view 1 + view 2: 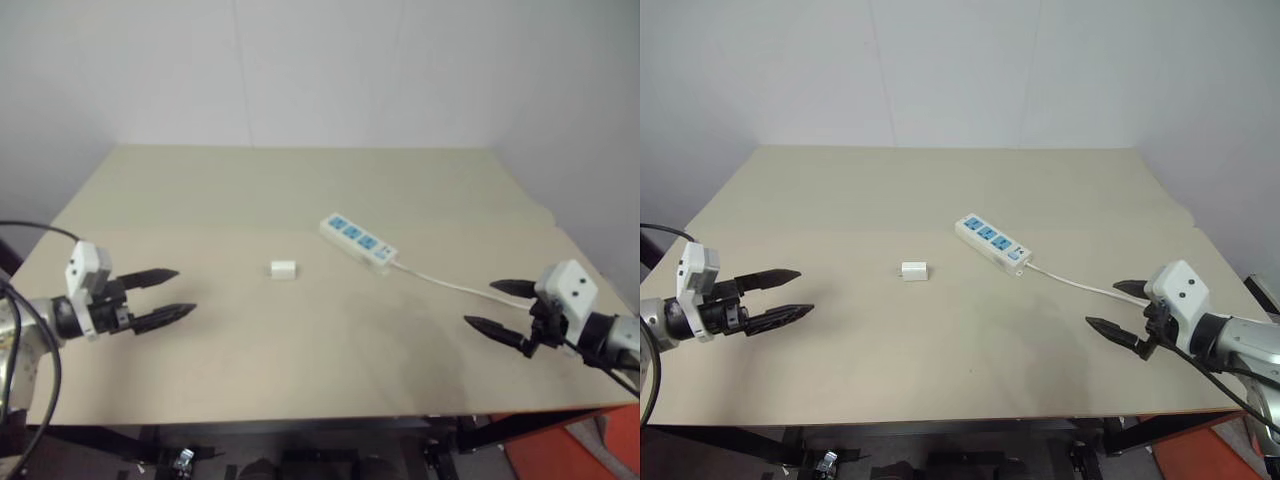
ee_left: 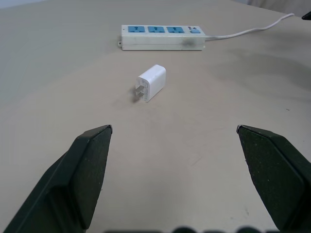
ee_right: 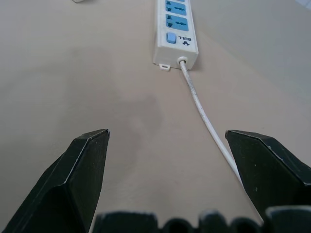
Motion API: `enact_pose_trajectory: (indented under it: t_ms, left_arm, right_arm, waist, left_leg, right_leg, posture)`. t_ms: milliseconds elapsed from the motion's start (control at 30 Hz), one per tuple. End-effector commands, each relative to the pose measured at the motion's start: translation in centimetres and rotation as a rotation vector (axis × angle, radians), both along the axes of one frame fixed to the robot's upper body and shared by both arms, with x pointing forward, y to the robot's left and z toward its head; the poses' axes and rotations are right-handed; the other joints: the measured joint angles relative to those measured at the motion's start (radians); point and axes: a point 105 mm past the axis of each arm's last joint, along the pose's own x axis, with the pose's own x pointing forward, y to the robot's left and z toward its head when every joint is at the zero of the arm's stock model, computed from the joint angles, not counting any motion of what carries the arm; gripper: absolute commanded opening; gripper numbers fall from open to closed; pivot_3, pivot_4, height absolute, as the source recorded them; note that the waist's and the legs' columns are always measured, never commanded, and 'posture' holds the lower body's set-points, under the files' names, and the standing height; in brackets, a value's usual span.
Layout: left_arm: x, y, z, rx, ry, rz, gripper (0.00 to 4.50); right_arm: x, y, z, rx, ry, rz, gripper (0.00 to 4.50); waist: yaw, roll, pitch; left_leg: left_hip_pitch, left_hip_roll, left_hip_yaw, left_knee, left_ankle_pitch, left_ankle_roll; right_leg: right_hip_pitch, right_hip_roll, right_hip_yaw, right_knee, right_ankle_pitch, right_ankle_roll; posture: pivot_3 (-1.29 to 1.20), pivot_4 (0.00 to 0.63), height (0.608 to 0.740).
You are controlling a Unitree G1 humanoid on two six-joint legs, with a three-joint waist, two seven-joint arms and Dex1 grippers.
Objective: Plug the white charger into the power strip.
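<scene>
Beige table (image 1: 300, 380) against white wall (image 1: 300, 70)

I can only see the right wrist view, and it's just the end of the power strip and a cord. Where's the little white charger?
Observer: The white charger lies on the table, apart from the power strip, on the robot's left of it.
Operator: Is anybody holding it?
Observer: No. The left gripper hovers off to its side with its jaws open and empty.
Operator: Which way is the plug part facing?
Observer: In the left wrist view its prong end points toward the left gripper, away from the strip.
Operator: Is my gripper holding the cord?
Observer: No. The right gripper is open near the cord.
</scene>
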Motion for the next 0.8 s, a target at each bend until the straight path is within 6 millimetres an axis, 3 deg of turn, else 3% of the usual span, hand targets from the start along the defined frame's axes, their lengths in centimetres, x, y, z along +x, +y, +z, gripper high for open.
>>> enact_pose_trajectory:
  t_ms: [33, 633, 800]
  left_arm:
    - [-0.1, -0.6, 1.0, 0.011, -0.035, -0.021, 4.50]
    - [0.2, -1.2, 1.2, 0.032, -0.006, -0.055, 4.50]
    - [0.8, -2.6, 1.9, 0.014, -0.032, -0.101, 4.50]
  right_arm:
    - [-0.2, 0.2, 0.7, -0.021, -0.027, 0.002, 4.48]
    - [0.1, 0.3, 0.4, 0.000, -0.024, -0.010, 4.48]
    - [2.3, 0.9, 0.0, 0.067, -0.026, -0.027, 4.48]
  waist:
    - [0.000, 0.000, 0.000]
    - [0.000, 0.000, 0.000]
    - [-0.002, 0.000, 0.000]
  left_leg:
    - [0.000, 0.000, 0.000, 0.000, 0.000, 0.000]
    - [0.000, 0.000, 0.000, 0.000, 0.000, 0.000]
    - [0.000, 0.000, 0.000, 0.001, 0.000, 0.000]
  right_leg:
    - [0.000, 0.000, 0.000, 0.000, 0.000, 0.000]
    - [0.000, 0.000, 0.000, 0.000, 0.000, 0.000]
    - [0.000, 0.000, 0.000, 0.001, 0.000, 0.000]
  posture:
    - [0.00, 0.150, 0.740]
    - [0.00, 0.150, 0.740]
    - [0.00, 0.150, 0.740]
